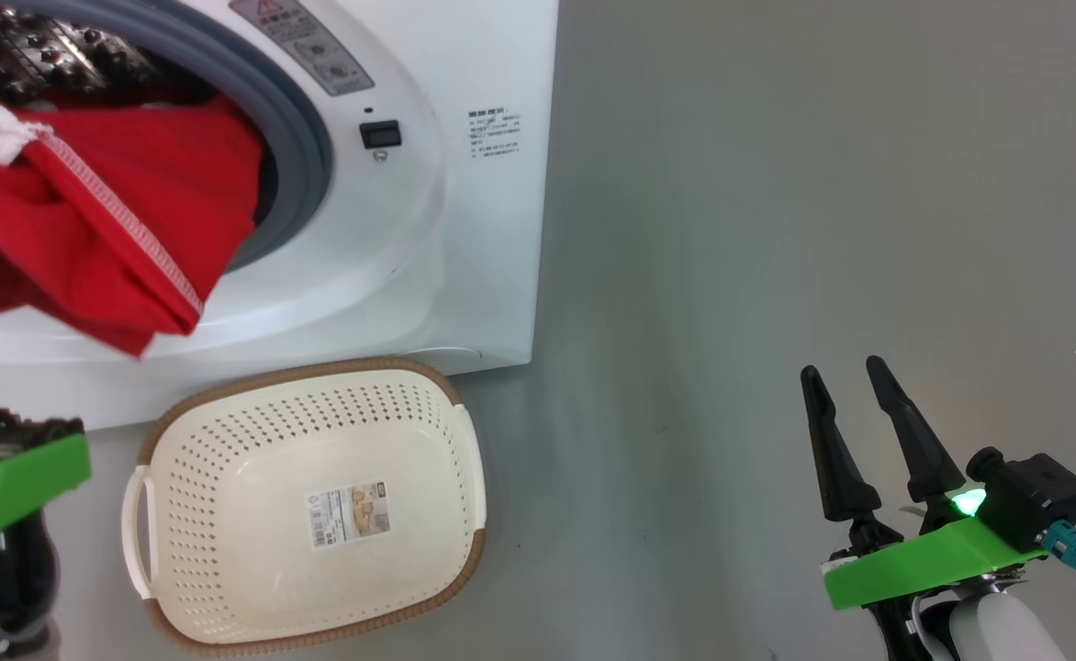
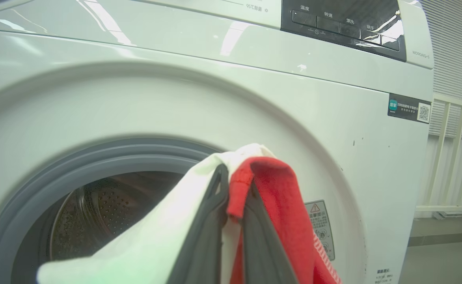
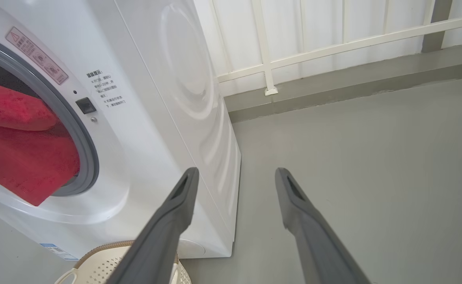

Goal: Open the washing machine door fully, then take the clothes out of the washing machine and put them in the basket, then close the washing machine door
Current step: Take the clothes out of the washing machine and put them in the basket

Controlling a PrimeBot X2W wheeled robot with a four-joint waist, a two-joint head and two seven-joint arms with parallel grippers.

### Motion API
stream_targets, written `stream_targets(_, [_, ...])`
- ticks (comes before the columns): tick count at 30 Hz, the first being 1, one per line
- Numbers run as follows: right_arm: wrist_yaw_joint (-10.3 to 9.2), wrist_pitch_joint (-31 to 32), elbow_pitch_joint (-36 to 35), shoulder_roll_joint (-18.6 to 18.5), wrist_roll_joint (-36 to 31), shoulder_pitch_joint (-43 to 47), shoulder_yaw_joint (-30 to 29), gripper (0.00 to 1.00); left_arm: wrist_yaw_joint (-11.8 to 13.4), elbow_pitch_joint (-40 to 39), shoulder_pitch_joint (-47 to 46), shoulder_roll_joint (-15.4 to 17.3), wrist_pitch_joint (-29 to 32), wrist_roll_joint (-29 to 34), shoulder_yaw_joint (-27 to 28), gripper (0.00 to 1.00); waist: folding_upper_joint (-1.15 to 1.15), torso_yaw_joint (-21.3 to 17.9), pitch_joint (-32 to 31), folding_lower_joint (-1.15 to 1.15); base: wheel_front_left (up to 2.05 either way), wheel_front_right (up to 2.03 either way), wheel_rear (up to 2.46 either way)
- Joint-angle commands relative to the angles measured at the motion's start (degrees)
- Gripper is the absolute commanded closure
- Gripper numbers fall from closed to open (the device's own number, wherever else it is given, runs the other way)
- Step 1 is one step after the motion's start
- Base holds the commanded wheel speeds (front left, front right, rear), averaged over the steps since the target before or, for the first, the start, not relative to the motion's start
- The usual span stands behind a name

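While the left claw point(image 2: 235, 179) grips the clothes point(image 2: 282, 205) at the drum mouth, the basket point(image 1: 318, 372) stands on the floor point(image 1: 777, 229).
1) washing machine point(image 1: 465, 229): white front-loader, grey rubber ring, perforated steel drum. 2) clothes: red fabric with white parts and white stitched trim, spilling from the drum over the lower lip of the opening; one fold is clamped between the left claw's two dark fingers. 3) basket: cream, perforated, brown rim, paper label inside, just in front of the machine, below the opening. 4) right claw point(image 1: 841, 369): fingers apart, above the grey floor, well right of basket and machine. 5) railing point(image 3: 266, 63): white bars along the far wall, right of the machine.
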Motion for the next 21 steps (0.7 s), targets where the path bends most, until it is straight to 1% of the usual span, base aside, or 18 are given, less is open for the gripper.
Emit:
stream_targets(1, [0.37,-0.37,-1.62,-0.11,-0.27,0.82,0.93,0.00,-0.31,-2.62,0.96,1.31,-0.26,0.63,1.96,1.00,0.00,0.07,0.08,0.00,0.00,0.00,0.00])
stream_targets(4, [0.37,-0.37,-1.59,-0.11,-0.24,0.87,0.96,0.00,-0.31,-3.69,2.17,1.01,-0.26,0.96,1.31,1.00,0.00,0.30,0.20,0.00,0.00,0.00,0.00])
stream_targets(11, [0.37,-0.37,-1.50,-0.11,-0.24,0.43,1.41,0.00,-0.32,0.27,3.76,0.97,-0.26,0.70,-0.28,1.00,0.00,0.02,0.59,0.00,0.00,0.00,0.00])
stream_targets(15, [0.37,-0.37,-1.67,-0.11,-0.18,0.24,1.44,0.00,-0.32,4.30,4.79,0.59,-0.26,0.58,-1.92,1.00,0.00,-0.28,1.30,0.00,0.00,0.00,0.00])
stream_targets(20, [0.37,-0.37,-2.02,-0.11,0.38,-0.32,2.00,0.00,-0.32,11.50,5.79,0.19,-0.26,0.52,-4.11,1.00,0.00,-0.91,3.57,0.00,0.00,0.00,0.00])
stream_targets(21, [0.37,-0.37,-2.02,-0.11,0.38,-0.32,2.00,0.00,-0.32,11.50,5.79,0.19,-0.26,0.52,-4.11,1.00,0.00,-0.91,3.57,0.00,0.00,0.00,0.00])
